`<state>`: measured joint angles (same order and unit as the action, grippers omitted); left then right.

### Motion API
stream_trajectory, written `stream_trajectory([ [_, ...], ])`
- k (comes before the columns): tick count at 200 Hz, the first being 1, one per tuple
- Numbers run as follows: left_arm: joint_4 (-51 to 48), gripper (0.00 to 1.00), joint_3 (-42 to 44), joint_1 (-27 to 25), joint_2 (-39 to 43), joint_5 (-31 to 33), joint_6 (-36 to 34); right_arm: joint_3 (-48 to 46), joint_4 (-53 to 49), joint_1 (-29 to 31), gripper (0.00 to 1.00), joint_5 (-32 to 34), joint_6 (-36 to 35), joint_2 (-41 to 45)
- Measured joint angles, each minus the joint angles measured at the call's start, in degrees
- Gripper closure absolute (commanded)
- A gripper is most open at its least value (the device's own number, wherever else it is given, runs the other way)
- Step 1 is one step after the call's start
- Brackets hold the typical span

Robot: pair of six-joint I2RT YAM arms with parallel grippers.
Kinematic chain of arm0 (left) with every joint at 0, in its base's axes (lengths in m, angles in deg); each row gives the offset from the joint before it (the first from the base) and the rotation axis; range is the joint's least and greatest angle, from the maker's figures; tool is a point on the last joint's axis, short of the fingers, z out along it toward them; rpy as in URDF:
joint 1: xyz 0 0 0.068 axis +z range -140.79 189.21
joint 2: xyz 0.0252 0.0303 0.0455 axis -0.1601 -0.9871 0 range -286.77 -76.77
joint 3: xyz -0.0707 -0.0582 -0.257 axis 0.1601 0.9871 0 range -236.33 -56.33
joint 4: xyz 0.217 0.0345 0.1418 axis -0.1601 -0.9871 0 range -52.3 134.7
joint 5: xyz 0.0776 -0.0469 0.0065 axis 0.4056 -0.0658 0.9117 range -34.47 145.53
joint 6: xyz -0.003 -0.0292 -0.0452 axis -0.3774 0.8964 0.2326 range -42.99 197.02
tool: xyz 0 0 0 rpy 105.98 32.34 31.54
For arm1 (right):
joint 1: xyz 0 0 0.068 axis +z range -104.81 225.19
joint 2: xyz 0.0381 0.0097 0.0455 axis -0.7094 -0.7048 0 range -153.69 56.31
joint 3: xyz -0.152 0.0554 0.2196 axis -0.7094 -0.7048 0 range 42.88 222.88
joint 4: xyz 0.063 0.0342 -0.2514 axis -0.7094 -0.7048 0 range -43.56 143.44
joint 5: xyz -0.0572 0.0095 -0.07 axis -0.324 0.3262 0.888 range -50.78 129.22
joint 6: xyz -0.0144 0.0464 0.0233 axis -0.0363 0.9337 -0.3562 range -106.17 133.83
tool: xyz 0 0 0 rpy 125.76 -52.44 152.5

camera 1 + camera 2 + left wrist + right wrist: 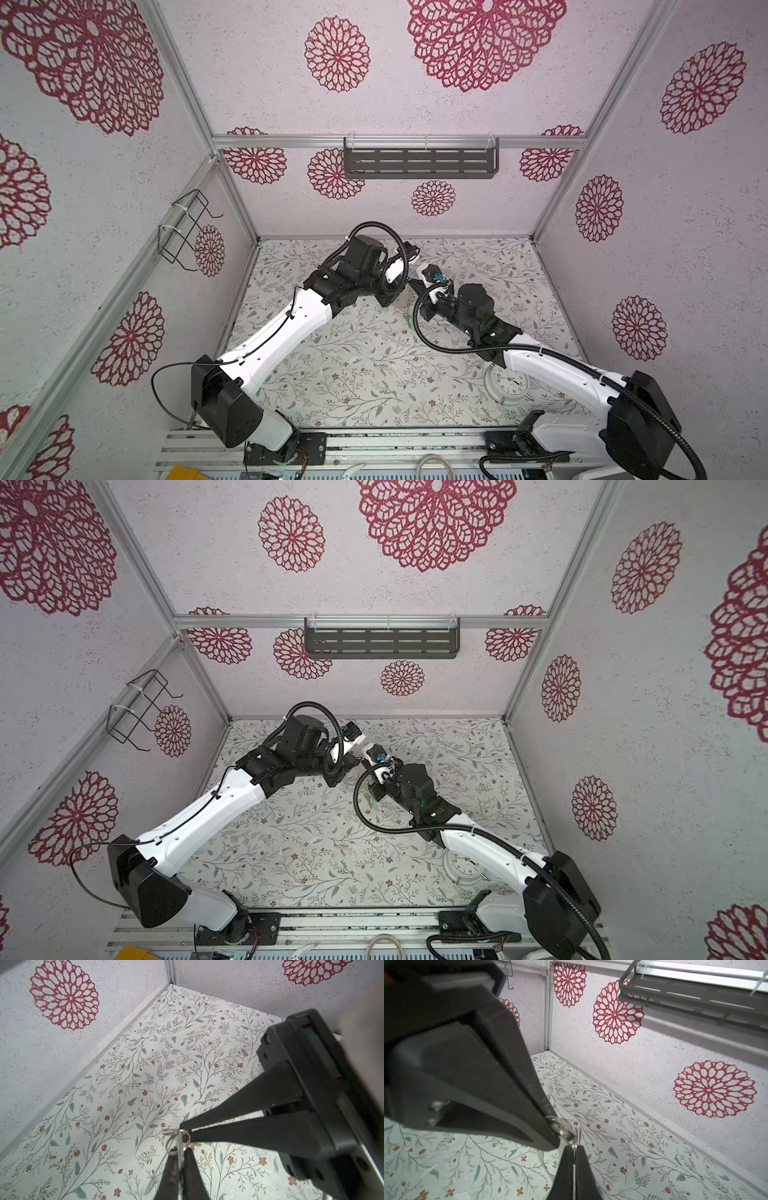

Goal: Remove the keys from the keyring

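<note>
Above the rear middle of the floral-papered worktop [353,386], the black left pincer [557,1135] and the black right pincer [574,1148] stand tip to tip, each fully closed on the thin silver wire keyring [178,1140], which is held clear of the surface between them.
</note>
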<state>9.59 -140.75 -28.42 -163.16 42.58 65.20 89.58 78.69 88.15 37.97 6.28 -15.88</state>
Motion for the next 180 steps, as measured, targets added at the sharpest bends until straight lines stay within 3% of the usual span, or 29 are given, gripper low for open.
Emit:
stream_trajectory([
  [86,-4.4,1.00,-2.5,0.6,-0.2,-0.3,-2.3,-1.6,0.8,0.1,1.00,-1.1,-1.9,1.9],
  [180,-7.0,1.00,-2.5,3.9,-0.6,-8.1,-1.1,-5.5,7.3,-0.5,1.00,-5.5,-3.8,2.1],
])
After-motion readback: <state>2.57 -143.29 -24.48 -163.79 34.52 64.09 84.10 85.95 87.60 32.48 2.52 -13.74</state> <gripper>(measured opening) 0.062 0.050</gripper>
